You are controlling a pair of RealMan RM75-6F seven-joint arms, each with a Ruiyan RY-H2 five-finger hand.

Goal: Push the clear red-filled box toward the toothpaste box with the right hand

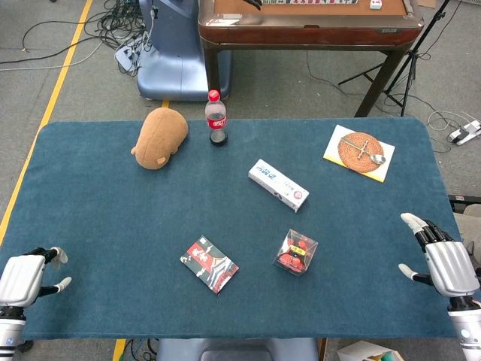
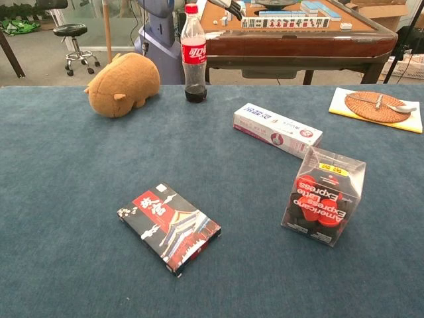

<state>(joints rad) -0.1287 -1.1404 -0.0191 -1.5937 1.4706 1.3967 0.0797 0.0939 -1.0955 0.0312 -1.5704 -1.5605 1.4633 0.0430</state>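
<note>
Standing upright on the blue table cloth [image 1: 90, 203], the clear red-filled box [image 1: 295, 252] holds red and black contents and sits near the toothpaste box [image 1: 279, 185], which lies flat just beyond it, apart. The right hand [image 1: 442, 257] hovers above the table's right edge, released, fingers apart, well apart from the clear box. The left hand [image 1: 26, 277] hovers above the left edge, also released and holding nothing. A red-and-black card pack [image 1: 209, 264] lies left of the clear box. Farther back: a plush toy [image 1: 160, 138], a cola bottle [image 1: 216, 117], and a woven coaster [image 1: 361, 150] bearing a spoon [image 1: 368, 153]. A wooden table [image 1: 308, 30] stands behind on grey floor.
</note>
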